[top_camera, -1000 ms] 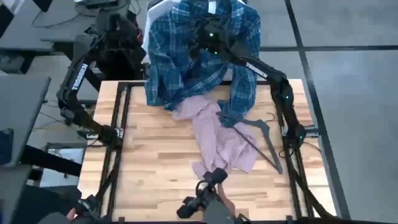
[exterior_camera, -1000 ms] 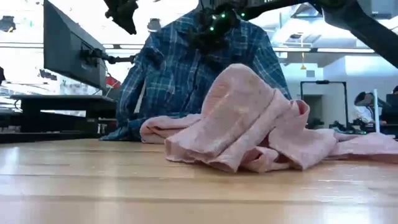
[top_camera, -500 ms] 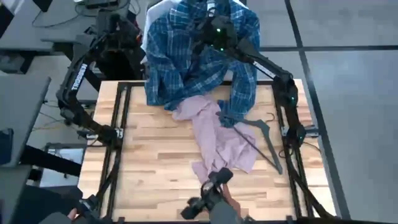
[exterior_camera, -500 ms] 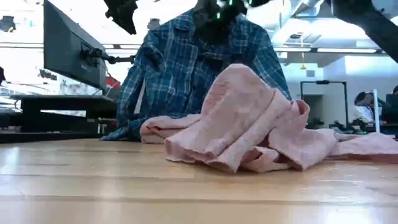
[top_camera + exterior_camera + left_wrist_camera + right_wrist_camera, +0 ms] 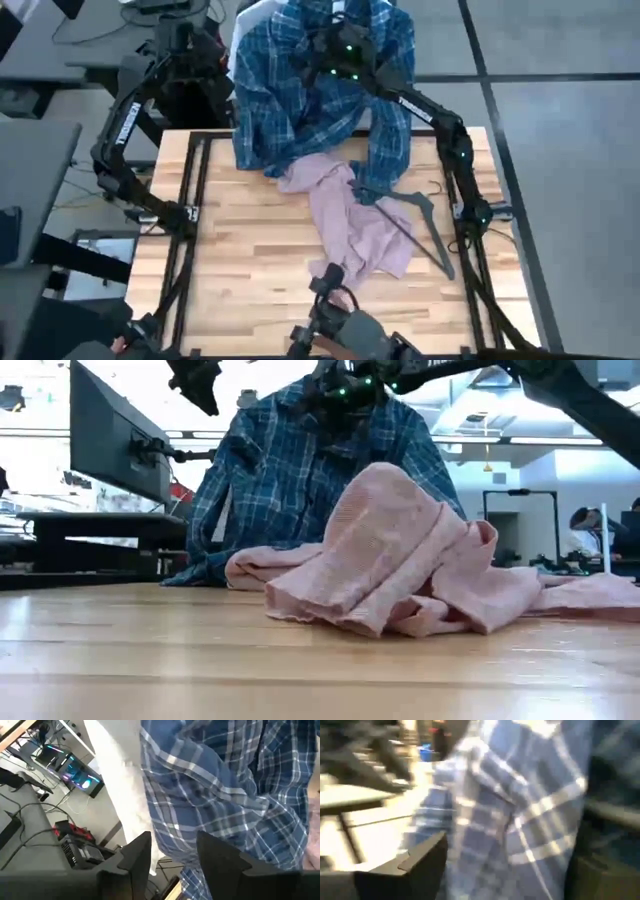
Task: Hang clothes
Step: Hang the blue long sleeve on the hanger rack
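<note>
Right gripper (image 5: pixel 337 52) sits on the hanging plaid shirt (image 5: pixel 290 100), top centre; grip unclear. Left gripper (image 5: pixel 172 862), parted, upper left. Lower-left table (image 5: pixel 240 260) lies bare beside the pink shirt (image 5: pixel 355 220).

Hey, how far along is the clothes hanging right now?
Done: the white shirt looks hung. In hand: the plaid shirt hangs at the table's far edge, the right gripper at its collar and the left gripper beside it. Left: the pink shirt heaped on the table beside a spare hanger.
</note>
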Tool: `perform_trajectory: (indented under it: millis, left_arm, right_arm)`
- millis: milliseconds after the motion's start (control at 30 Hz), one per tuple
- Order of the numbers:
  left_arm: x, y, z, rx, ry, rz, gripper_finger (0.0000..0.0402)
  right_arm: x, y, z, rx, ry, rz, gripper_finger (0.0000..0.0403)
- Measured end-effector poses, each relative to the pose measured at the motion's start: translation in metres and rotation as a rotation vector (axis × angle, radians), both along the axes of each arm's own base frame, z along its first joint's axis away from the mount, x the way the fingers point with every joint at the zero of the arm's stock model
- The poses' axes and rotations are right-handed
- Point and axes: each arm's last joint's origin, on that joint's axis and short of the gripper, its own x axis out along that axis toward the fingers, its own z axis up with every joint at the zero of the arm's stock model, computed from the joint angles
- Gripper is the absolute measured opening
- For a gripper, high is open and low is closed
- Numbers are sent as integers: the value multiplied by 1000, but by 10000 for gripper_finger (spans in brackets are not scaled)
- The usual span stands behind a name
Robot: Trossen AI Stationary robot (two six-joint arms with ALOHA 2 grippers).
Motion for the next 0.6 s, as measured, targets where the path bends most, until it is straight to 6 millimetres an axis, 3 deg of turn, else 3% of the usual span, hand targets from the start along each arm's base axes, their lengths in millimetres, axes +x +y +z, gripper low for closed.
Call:
perform_trajectory:
  millis: [200,367,600]
  left_arm:
    - [0,0,0,0,-2,1,142]
    - [0,0,-1,-7,-7,7,142]
    - [1,2,-7,-36,0,12,142]
  right_arm:
    - [-7,1,-6,14,89,97,28]
    - [-16,-3,-15,81,179,101,3]
    - [-28,-8,-29,125,330,110,1]
